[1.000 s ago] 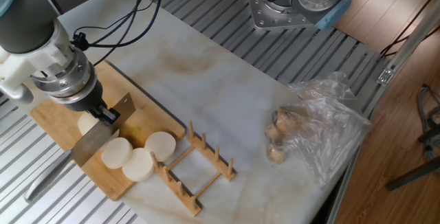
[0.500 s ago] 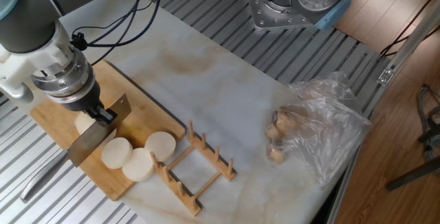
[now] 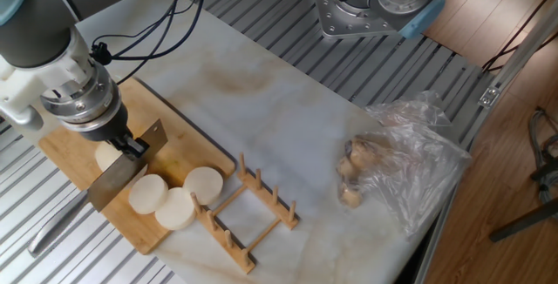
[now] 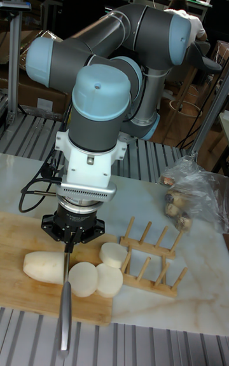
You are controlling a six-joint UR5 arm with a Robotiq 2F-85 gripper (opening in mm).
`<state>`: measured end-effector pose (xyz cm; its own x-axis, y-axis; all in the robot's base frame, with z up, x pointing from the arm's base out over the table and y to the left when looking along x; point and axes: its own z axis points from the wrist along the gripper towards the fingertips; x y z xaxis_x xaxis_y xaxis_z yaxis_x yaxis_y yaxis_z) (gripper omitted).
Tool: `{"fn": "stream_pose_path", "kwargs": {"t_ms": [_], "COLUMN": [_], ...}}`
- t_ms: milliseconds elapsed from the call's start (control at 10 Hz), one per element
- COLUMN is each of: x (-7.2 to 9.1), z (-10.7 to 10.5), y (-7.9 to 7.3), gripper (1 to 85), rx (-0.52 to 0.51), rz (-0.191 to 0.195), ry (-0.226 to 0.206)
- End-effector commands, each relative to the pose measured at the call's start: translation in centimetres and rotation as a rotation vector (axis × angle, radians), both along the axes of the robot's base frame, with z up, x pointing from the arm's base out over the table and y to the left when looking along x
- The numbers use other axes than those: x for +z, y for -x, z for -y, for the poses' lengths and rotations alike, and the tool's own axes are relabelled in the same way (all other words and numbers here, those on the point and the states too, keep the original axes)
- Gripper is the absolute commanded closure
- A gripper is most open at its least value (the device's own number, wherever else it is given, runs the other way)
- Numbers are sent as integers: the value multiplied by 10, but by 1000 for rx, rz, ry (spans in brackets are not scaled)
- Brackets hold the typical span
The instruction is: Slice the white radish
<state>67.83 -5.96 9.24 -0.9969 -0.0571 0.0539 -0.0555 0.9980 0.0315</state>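
The white radish is a creamy stub [image 4: 43, 266] lying on the wooden cutting board [image 3: 187, 149], mostly hidden behind the blade in the fixed view [image 3: 108, 157]. Three round white slices [image 3: 147, 193] [image 3: 176, 208] [image 3: 203, 184] lie beside it. My gripper [image 3: 131, 145] [image 4: 71, 232] is shut on a broad steel knife [image 3: 122, 172]. The blade [image 4: 65, 274] stands edge-down at the stub's cut end, between the stub and the nearest slice [image 4: 83, 278]. Its handle [image 4: 63, 325] sticks out past the board's front edge.
A wooden dish rack [image 3: 248, 214] touches the board's right end, close to the slices. A crumpled clear plastic bag [image 3: 405, 166] with brownish lumps lies at the right on the marble top. My own base [image 3: 370, 5] stands at the back.
The gripper and knife shifted slightly left along the stub a second ago, then barely moved. The slices and stub lie where they were.
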Motion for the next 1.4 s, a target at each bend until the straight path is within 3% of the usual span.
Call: {"fn": "stream_pose_path", "kwargs": {"t_ms": [0,300,700,1000,1300], "x": [0,-10,-10,-8,-9], "z": [-4,-1,0,-3,-5], "y": [3,3,7,17,26], "gripper": [843,843,843,843,843], "rx": [-4,-5,8,1,-2], "rz": [-7,4,-3,-33,-30], "ry": [-26,-21,-22,-37,-37]}}
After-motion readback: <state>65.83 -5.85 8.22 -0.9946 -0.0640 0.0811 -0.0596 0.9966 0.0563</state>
